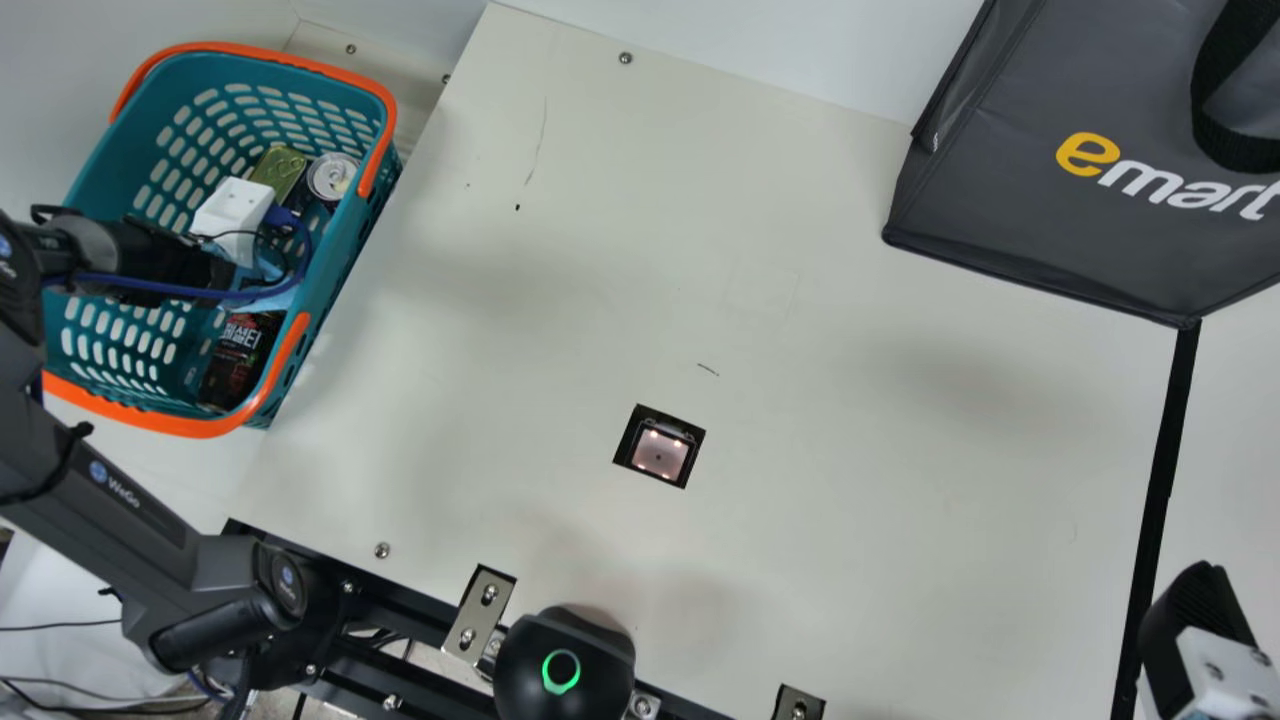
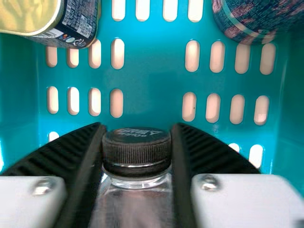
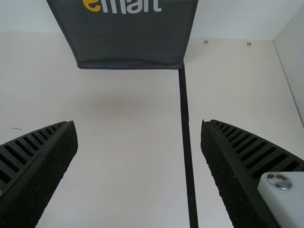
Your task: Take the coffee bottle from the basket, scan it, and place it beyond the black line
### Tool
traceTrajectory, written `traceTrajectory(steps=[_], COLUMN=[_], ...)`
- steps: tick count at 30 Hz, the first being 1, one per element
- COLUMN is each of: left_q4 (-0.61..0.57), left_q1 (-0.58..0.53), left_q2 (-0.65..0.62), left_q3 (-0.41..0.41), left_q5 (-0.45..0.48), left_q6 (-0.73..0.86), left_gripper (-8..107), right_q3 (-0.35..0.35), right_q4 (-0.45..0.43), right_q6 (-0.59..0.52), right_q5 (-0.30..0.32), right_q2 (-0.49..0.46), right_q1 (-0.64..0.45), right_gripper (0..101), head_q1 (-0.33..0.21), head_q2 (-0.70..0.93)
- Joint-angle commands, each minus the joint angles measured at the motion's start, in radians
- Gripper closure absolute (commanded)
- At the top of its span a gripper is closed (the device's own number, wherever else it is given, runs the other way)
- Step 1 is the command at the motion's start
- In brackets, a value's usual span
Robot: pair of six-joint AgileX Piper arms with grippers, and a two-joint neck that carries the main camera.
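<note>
Between jaws of left gripper [image 1: 234, 212], inside basket [image 1: 150, 417]: coffee bottle [image 2: 137, 175], clamped at cap. Gold-topped tin [image 2: 52, 23], patterned container [image 2: 259, 19] beyond jaws, same basket. Right gripper [image 1: 1192, 622]: jaws wide apart over desk [image 1: 850, 500]; black line [image 3: 185, 123] between them, bag [image 3: 123, 40] ahead.

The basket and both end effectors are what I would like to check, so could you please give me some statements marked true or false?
1. The left end effector is closed on a black-capped bottle. True.
2. The bottle already stands beyond the black line. False: it is in the basket.
3. The right end effector is clamped on a can. False: it is open, with nothing gripped.
4. The black line runs along the table from a corner of the dark bag. True.
5. The basket is orange with a teal rim. False: it is teal with an orange rim.
</note>
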Motion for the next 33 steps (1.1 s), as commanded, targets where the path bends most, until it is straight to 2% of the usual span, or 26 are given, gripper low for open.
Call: traceTrajectory(steps=[1, 5, 20, 33], left_q4=[-0.009, -0.030, -0.068, -0.008], left_q1=[0.001, 0.001, -0.001, 0.015], left_q2=[-0.002, -0.005, -0.065, -0.184], left_q3=[0.001, 0.005, 0.021, 0.035], left_q5=[0.004, 0.007, 0.018, 0.063], left_q6=[0.008, 0.028, 0.046, -0.035], left_gripper=[62, 89, 89, 89], right_q3=[0.000, 0.000, 0.000, 0.000], right_q4=[0.000, 0.000, 0.000, 0.000], right_q6=[0.000, 0.000, 0.000, 0.000], right_q5=[0.000, 0.000, 0.000, 0.001], right_q2=[0.000, 0.000, 0.000, 0.000], right_q1=[0.000, 0.000, 0.000, 0.000], right_gripper=[10, 10, 10, 10], head_q1=[-0.026, -0.026, -0.026, -0.026], head_q2=[0.002, 0.002, 0.002, 0.002])
